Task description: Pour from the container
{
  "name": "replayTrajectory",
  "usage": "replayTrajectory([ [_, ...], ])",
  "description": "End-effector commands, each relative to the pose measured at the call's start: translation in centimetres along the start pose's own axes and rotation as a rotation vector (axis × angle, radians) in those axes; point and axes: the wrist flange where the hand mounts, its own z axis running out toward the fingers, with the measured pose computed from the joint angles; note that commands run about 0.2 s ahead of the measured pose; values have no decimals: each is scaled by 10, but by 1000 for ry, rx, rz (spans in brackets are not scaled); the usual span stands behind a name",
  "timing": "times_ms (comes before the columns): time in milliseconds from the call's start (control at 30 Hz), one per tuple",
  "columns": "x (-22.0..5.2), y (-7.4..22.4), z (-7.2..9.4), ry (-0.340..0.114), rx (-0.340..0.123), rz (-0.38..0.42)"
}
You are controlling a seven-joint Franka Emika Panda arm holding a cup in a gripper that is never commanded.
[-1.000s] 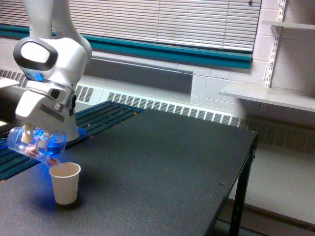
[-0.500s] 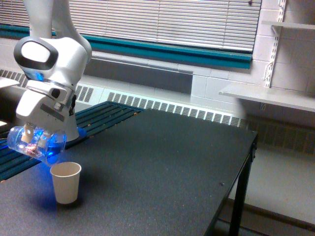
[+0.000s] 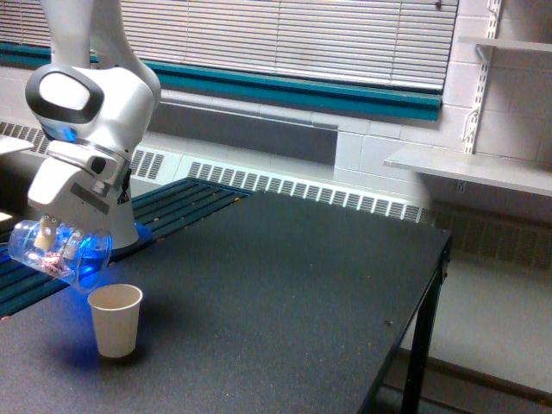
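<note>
Exterior view: pincer clamps the tipped container above the paper cup; pieces remain inside, so pouring likely needs steeper tilt.

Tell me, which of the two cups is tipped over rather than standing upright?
The clear plastic cup in the gripper; the cream paper cup stands upright on the table.

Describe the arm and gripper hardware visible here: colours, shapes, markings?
The arm has glossy white rounded shells, with a dark oval cap holding a white inset on the joint. A blue glow shows under that joint. The gripper body is a white block with a grey band. No cables are visible.
</note>
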Motion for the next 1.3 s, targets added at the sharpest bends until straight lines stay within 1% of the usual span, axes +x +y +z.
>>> replayTrajectory([
  [33, 5, -1, 2, 1, -25, -46],
  [400, 17, -8, -3, 13, -32, -64],
  [667, 15, -16, -4, 11, -31, -79],
  [867, 11, -15, -2, 5, -33, -81],
  [1133, 10, -7, -1, 3, -31, -64],
  [1300, 19, 0, -8, 18, -5, -26],
])
